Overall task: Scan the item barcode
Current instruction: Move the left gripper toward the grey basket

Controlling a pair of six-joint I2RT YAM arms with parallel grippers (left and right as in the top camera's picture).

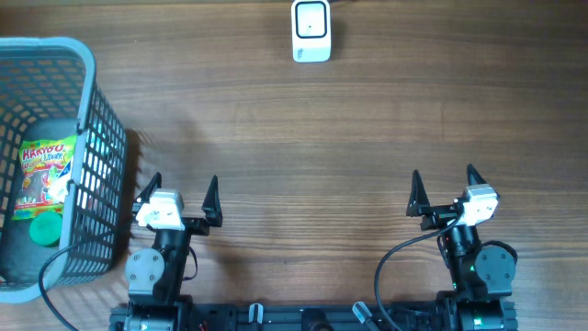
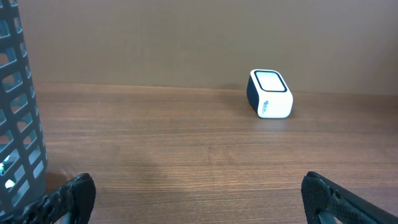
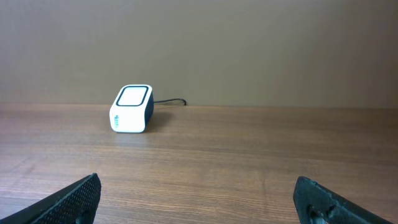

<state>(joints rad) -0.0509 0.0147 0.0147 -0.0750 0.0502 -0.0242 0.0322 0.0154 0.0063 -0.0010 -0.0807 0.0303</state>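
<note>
Item: a bright sweets bag (image 1: pixel 46 175) lies inside the grey basket (image 1: pixel 87 110) at the bench's (image 1: pixel 303 156) left edge, printed front up.
Item axis: its long side runs near-to-far, slightly tilted, with the brand lettering at the far end.
Beside it: a green round cap (image 1: pixel 43 230) at the bag's near end.
Scanner: a white scanner (image 1: pixel 311 30) stands at the far middle of the bench, window up, well apart from the basket.
Left gripper (image 1: pixel 182 184): spread wide, holding nothing, just beside the basket.
Right gripper (image 1: pixel 444 179): spread wide, holding nothing.
Overhead only: the bag and the cap.
Left wrist only: the basket's slotted wall (image 2: pixel 18 143) side-on, with the scanner (image 2: pixel 270 93) to its right.
Right wrist only: the scanner (image 3: pixel 132 108) with a dark cable (image 3: pixel 171 101) behind it.
</note>
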